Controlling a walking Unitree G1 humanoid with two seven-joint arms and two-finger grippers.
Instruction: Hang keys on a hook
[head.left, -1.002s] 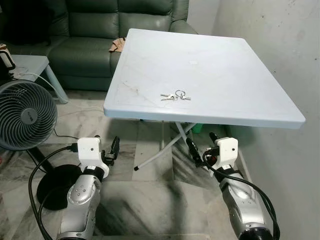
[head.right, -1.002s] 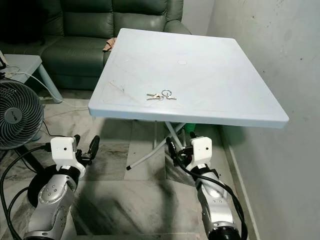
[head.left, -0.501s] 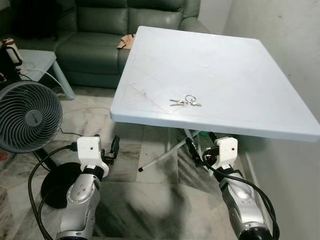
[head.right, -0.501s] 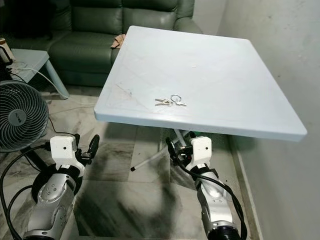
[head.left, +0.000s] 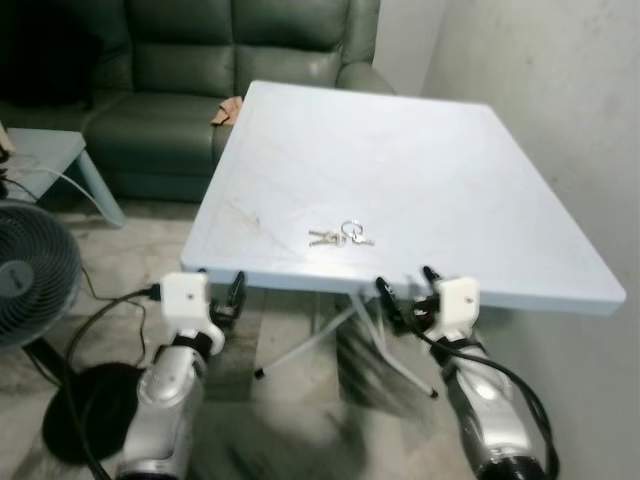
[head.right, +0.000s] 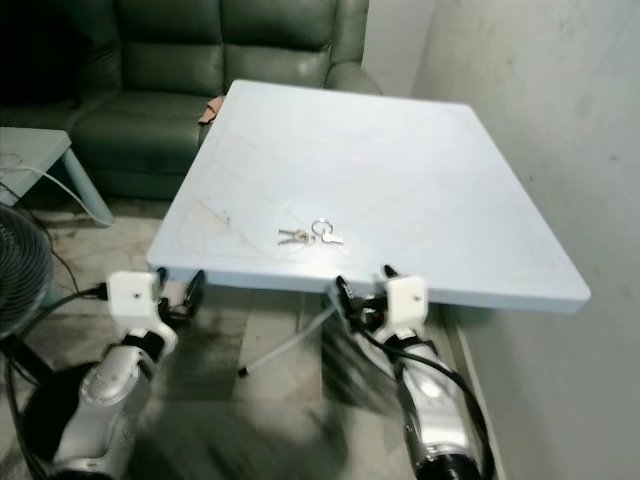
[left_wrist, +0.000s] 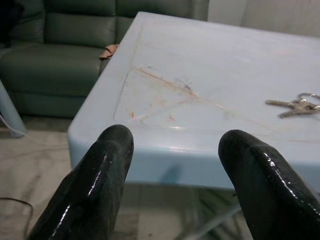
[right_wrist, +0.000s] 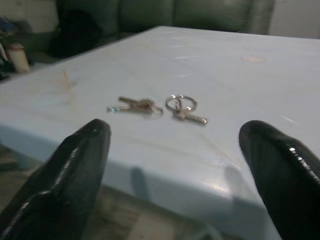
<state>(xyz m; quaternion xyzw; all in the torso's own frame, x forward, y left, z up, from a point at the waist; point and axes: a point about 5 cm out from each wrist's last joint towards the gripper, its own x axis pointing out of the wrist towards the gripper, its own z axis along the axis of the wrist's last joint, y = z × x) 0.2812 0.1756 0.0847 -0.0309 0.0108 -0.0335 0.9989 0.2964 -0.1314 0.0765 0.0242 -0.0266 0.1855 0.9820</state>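
Head cams first: I'm standing at the near edge of a pale blue table (head.left: 440, 190), and the keys (head.left: 340, 237) are lying flat on it close to that near edge, a bit left of the middle. They're a small bunch with a ring on the right end. My left gripper (head.left: 222, 297) sits low, just above the table's front left corner, holding nothing. My right gripper (head.left: 404, 293) is low too, right at the front edge and in front of the keys, a bit to their right, fingers spread with nothing between them. Behind the table there's a green sofa (head.left: 190, 70), a fan (head.left: 25, 275) off to my left on the marble floor, and a plain wall (head.left: 545, 110) on my right.

Left wrist cam: my two black fingers (left_wrist: 95, 185) are spread wide apart, aimed at the table's corner edge, with reddish scuff marks (left_wrist: 165, 90) on the top. The keys (left_wrist: 295, 105) lie off to one side, well apart from my fingers.

Right wrist cam: fingers (right_wrist: 70, 175) wide open again, empty, and the keys (right_wrist: 157, 106) sit on the tabletop right between them, further in.
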